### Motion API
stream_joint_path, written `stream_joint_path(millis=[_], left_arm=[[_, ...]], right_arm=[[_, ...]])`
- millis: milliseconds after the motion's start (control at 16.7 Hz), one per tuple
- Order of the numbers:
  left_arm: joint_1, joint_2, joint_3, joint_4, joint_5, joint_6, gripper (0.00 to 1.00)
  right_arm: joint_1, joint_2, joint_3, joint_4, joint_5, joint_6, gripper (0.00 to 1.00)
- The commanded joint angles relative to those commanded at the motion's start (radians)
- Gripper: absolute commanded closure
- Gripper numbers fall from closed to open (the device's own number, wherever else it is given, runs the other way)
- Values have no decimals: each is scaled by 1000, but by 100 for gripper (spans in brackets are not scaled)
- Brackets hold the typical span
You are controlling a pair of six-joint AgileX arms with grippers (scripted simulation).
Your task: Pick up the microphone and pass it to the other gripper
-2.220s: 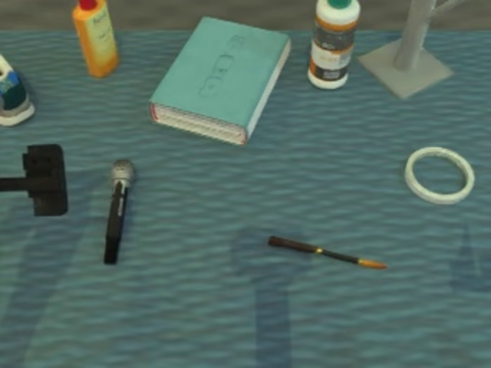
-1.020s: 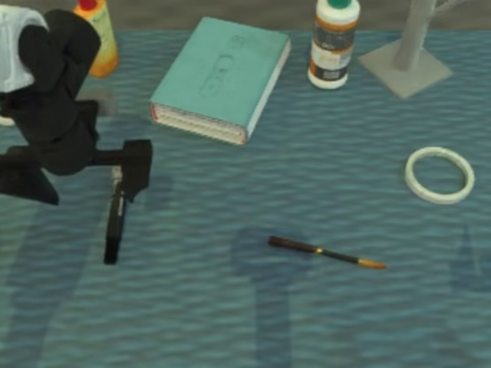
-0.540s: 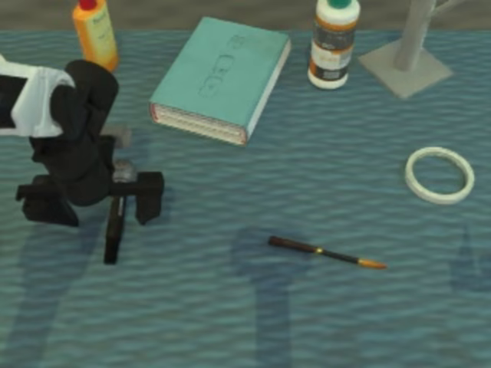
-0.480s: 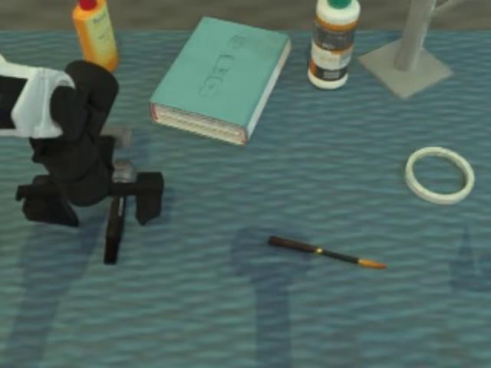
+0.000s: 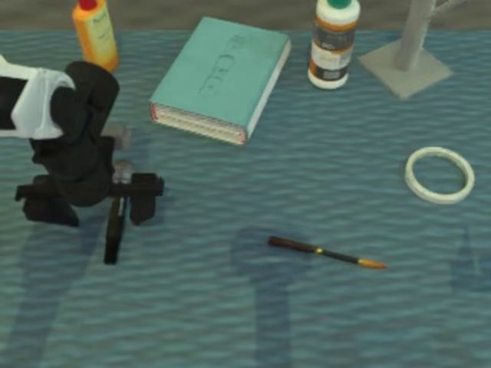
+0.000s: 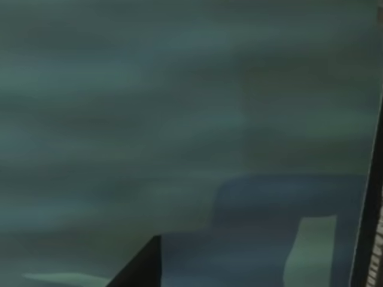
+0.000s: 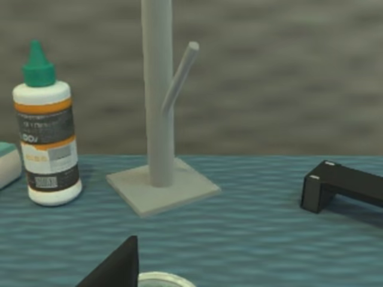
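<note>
Microphone (image 5: 115, 222) lies flat, left-center of the top view, head under the left gripper (image 5: 90, 201), which straddles it, spread wide, nothing grasped. Centre on the upper handle, then clench. Rippled blue tabletop (image 5: 307, 307); book (image 5: 221, 77), bottles, paintbrush (image 5: 326, 252) well apart. Right gripper unseen.
</note>
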Motion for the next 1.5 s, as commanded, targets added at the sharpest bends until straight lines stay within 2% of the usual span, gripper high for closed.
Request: stream_joint_path(millis=[540,1020,1080,1140,1320,1500], left_arm=[[0,0,0,0,0,0,98],[0,0,0,0,0,0,100],[9,-69,13,-50,-64,40,100],[9,-69,13,-49,-64,40,100],[10,-80,1,16,-32,51,100],[16,-106,-27,170,38,72,100]], right_arm=[[0,0,0,0,0,0,0],[0,0,0,0,0,0,0],[0,0,0,0,0,0,0],[0,0,0,0,0,0,0],[0,0,0,0,0,0,0],[0,0,0,0,0,0,0]])
